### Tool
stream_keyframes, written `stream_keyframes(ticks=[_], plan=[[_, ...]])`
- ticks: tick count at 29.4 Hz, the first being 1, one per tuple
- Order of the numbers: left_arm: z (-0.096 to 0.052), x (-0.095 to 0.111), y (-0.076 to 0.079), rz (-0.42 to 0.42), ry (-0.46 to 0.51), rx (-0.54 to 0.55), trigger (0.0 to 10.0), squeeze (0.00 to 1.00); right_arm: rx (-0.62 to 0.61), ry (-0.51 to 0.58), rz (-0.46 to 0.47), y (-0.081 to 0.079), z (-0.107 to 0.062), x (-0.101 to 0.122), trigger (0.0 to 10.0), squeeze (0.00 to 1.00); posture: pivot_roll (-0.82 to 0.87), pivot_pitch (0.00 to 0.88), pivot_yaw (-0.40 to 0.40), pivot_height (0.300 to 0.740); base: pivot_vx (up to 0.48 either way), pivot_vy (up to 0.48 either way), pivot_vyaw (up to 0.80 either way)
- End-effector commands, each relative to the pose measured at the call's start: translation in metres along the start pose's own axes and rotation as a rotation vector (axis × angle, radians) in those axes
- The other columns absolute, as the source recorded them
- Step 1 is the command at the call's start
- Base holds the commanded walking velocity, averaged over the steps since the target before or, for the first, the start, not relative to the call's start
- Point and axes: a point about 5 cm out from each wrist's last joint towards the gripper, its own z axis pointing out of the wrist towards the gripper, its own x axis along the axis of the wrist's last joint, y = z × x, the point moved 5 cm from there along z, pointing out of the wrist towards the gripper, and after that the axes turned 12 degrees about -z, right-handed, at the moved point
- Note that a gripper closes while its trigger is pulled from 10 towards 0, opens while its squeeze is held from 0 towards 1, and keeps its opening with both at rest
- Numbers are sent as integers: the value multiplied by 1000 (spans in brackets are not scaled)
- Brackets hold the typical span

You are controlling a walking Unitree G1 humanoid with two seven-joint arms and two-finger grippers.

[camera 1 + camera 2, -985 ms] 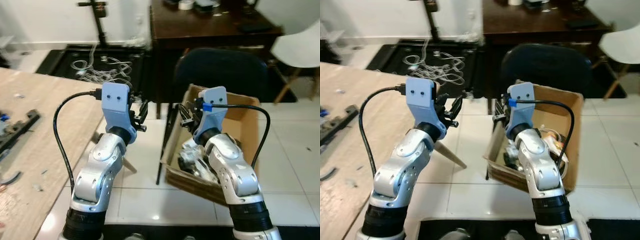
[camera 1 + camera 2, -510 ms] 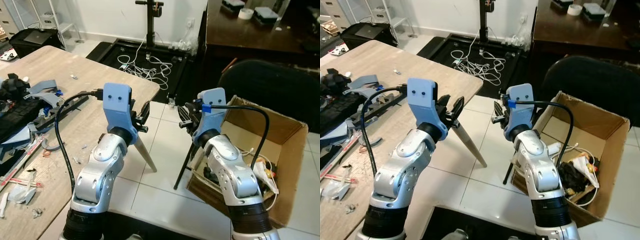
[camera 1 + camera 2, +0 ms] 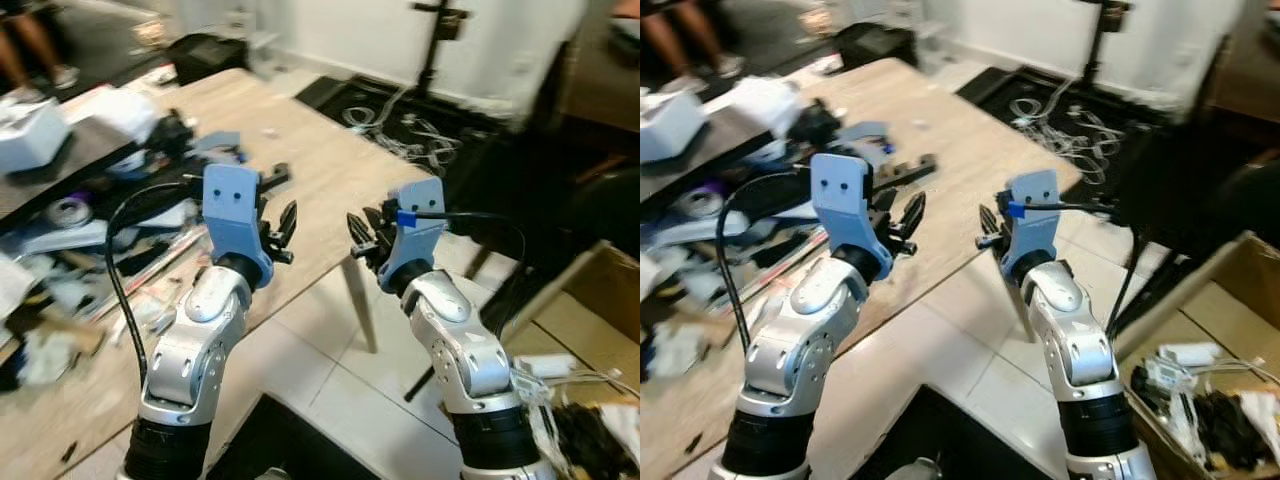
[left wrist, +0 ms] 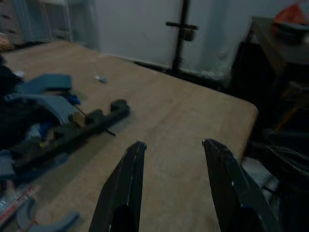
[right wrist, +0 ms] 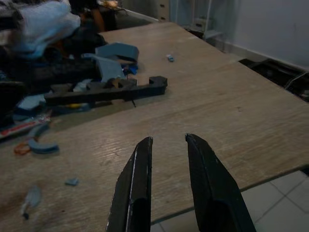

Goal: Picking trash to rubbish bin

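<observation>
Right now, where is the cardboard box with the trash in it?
The cardboard box sits on the tiled floor at the robot's lower right, beyond the right gripper and off the wooden table's corner.

Head stereo looks down; wrist cams (forward-facing) share table.

Silver arms, blue wrist housings, black cables, black jaws.

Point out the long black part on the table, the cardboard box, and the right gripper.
long black part (image 5: 108, 90), right wrist view, mid-bar.
cardboard box (image 3: 1200, 300), right eye view, side wall.
right gripper (image 5: 166, 145), right wrist view, between fingertips.
</observation>
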Motion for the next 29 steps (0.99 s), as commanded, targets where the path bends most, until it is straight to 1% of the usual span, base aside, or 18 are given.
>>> stream_keyframes(ticks=[1, 4, 5, 10, 29], plan=[[-2, 5, 0, -4, 10, -4, 10000, 0, -2, 0, 5, -1, -2, 1, 10000, 0, 50, 150, 32, 740, 0, 0, 800], [-3, 8, 4, -30, 20, -29, 10000, 0, -1, 0, 6, -1, -2, 1, 10000, 0, 50, 150, 32, 740, 0, 0, 800], [-4, 7, 7, -26, 14, -51, 10000, 0, 0, 0, 7, -1, -2, 1, 10000, 0, 50, 150, 32, 740, 0, 0, 800], [-6, 4, 13, -9, 0, -92, 10000, 0, 3, 3, 11, -2, -2, 1, 10000, 0, 50, 150, 32, 740, 0, 0, 800], [-8, 1, 8, 8, -23, -70, 10000, 0, 26, 2, 20, -7, -2, 1, 10000, 0, 56, 135, 28, 740, 0, 0, 800]])
